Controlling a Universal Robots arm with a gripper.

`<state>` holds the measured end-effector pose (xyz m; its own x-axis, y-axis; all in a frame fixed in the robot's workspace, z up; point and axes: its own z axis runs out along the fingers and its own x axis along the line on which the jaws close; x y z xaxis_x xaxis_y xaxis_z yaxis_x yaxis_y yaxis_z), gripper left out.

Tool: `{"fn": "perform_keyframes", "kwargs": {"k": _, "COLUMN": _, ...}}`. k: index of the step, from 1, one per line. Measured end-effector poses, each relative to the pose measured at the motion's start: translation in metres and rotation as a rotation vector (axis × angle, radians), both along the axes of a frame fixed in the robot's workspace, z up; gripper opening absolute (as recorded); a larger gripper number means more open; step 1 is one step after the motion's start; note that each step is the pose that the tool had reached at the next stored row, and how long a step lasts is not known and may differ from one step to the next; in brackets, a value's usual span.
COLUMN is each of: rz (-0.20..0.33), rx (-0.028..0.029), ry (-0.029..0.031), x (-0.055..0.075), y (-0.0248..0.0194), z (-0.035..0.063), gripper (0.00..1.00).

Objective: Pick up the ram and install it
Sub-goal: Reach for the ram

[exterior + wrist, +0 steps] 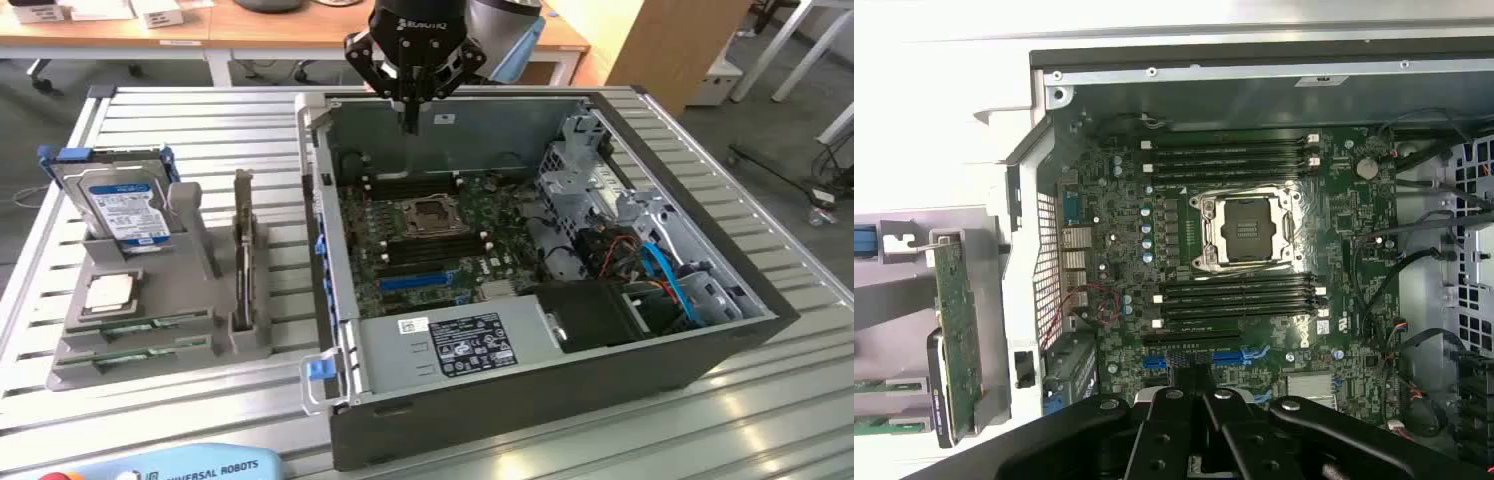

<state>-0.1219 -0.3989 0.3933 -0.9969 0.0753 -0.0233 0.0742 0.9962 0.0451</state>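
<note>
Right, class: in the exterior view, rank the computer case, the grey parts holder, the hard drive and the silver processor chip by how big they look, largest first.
1. computer case
2. grey parts holder
3. hard drive
4. silver processor chip
No two look alike in size.

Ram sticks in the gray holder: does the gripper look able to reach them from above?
Probably yes. The ram sticks lie uncovered in the gray holder's front slots, with nothing above them. The gripper hangs shut over the computer case, apart from the holder.
</note>
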Motion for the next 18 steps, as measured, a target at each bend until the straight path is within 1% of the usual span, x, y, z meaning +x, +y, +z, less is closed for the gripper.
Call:
{"fn": "perform_keyframes", "kwargs": {"k": 12, "rz": 0.0, "rx": 0.0, "ry": 0.0, "x": -0.0015, "y": 0.0, "z": 0.0, "gripper": 0.1}}
{"fn": "perform_keyframes", "kwargs": {"k": 18, "rz": 0.0, "rx": 0.0, "ry": 0.0, "x": -0.0045, "y": 0.0, "z": 0.0, "gripper": 0.1}}
